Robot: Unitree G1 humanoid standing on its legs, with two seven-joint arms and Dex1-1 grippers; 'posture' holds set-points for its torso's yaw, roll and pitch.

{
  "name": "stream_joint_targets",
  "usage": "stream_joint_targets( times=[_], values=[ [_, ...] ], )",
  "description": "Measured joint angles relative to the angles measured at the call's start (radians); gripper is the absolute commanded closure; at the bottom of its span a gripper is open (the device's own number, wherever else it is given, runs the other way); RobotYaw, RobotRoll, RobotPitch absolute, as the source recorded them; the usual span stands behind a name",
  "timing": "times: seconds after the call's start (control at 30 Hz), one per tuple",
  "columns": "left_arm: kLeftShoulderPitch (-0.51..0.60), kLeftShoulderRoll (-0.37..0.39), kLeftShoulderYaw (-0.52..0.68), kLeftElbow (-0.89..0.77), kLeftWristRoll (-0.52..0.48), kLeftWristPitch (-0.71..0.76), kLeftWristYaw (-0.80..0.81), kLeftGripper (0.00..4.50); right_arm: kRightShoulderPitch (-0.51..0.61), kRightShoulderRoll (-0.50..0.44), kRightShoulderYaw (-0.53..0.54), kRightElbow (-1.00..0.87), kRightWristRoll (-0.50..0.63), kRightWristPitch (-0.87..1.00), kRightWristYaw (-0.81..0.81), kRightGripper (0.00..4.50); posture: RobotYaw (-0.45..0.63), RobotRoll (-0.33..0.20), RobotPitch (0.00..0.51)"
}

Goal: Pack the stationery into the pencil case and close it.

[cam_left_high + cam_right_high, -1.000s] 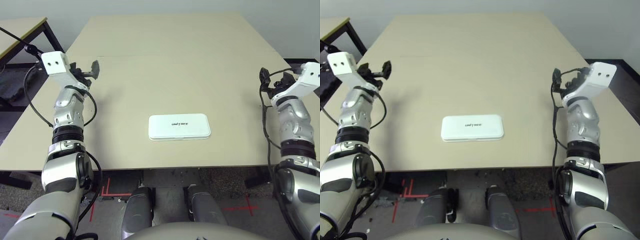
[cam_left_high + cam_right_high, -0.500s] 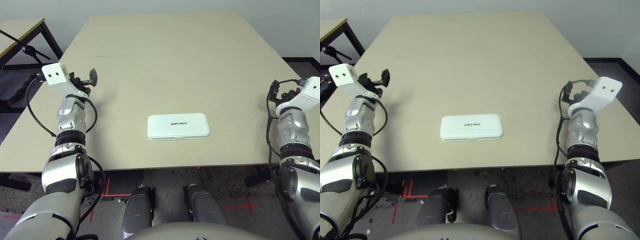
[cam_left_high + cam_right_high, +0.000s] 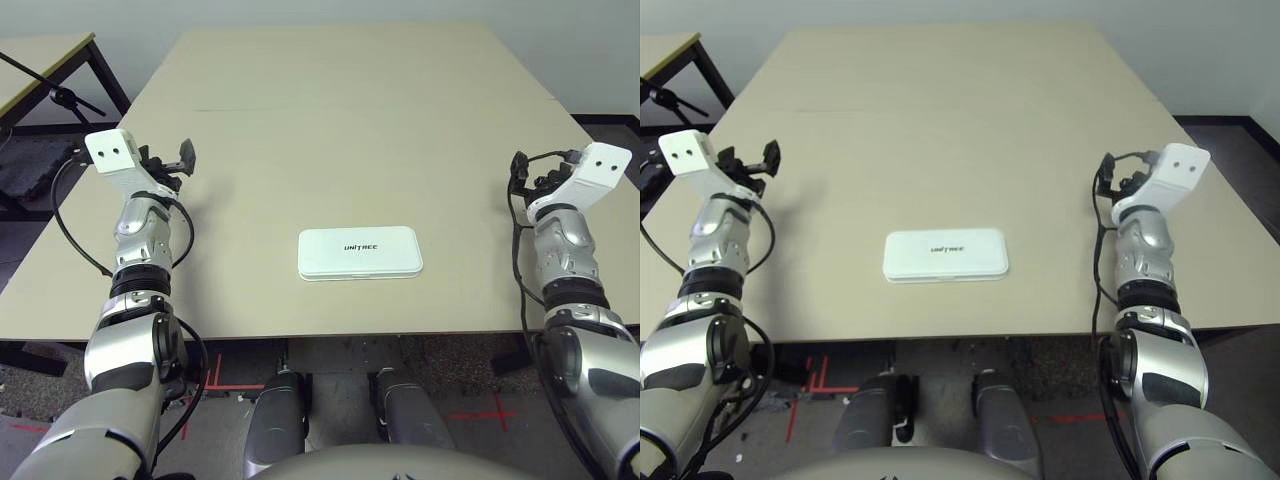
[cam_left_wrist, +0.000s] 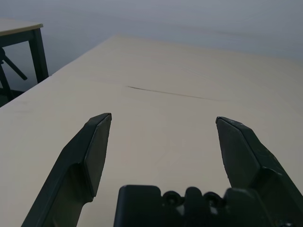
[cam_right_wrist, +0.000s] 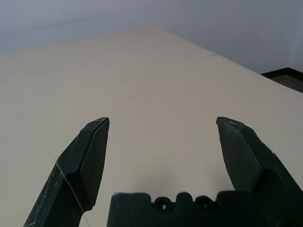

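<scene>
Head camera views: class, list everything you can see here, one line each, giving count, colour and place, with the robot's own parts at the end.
Pencil case: one, white with dark lettering on the lid, lying flat and closed near the table's front edge, about midway between the two arms.
Table: one, beige, with a thin dark line across its top on the left.
Second table: one, beige top on black legs, at the far left behind the main table.
Floor marks: red tape lines on the floor under the table's front edge.
Left gripper: one, black fingers, open, raised over the table's left edge.
Right gripper: one, black fingers, open, raised over the table's right edge.
</scene>
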Motion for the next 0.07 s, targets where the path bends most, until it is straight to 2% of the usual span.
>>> stream_joint_targets(
  times=[0.07],
  values=[
    [0.0, 0.0, -0.005, 0.0, 0.0, 0.0, -0.002, 0.05, -0.001, 0.0, 0.0, 0.006, 0.0, -0.006, 0.001, 0.0, -0.12, 0.0, 0.08]
  ],
)
